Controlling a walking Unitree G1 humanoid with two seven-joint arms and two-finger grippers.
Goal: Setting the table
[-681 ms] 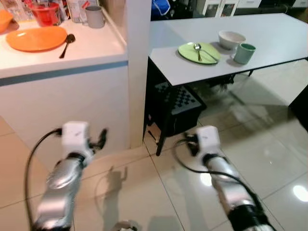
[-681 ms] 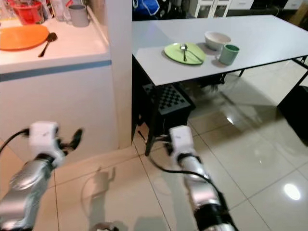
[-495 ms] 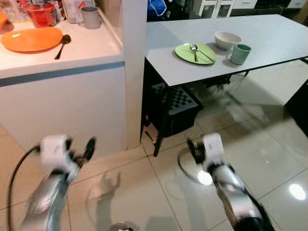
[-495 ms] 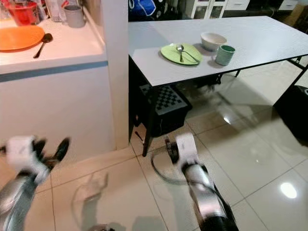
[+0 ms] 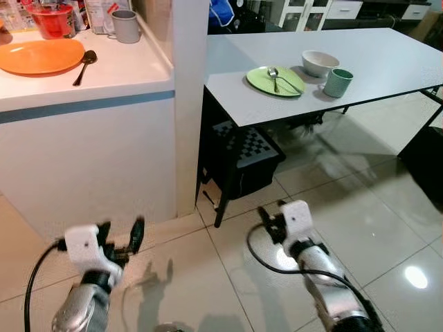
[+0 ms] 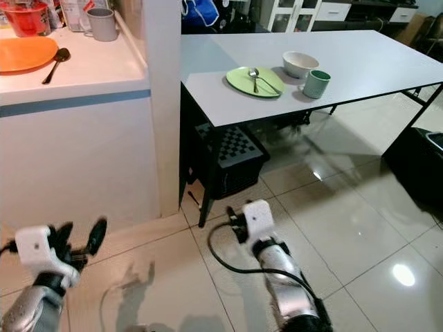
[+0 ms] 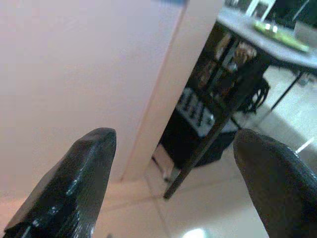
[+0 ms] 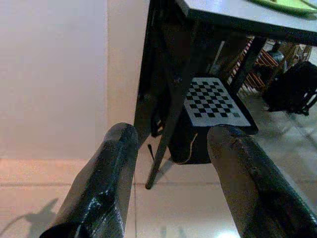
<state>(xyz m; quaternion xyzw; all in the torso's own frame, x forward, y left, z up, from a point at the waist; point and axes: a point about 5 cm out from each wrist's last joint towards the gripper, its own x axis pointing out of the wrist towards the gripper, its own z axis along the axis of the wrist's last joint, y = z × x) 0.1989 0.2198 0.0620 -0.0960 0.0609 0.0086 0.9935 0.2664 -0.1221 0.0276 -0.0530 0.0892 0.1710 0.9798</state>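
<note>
Room: glossy tiled floor, with a white kitchen counter on the robot's left and a long white desk ahead to its right
Desk so far: one place looks laid, with a green plate carrying a spoon, a white bowl just behind it and a green cup beside the bowl
Counter: an orange plate with a dark spoon lying just beside it, a grey mug and a red container further back
Under the desk: a black crate with a checkered panel
Left end effector: low over the floor in front of the counter, fingers spread wide, grasping nothing
Right end effector: low over the floor near the desk leg, fingers apart in its wrist view, released and empty
Progress: by my reading one setting is done; a second seems to wait on the counter, untouched
Left to do: likely fetch the orange plate, dark spoon and grey mug and carry them across to the desk, well apart from where they now lie
</note>
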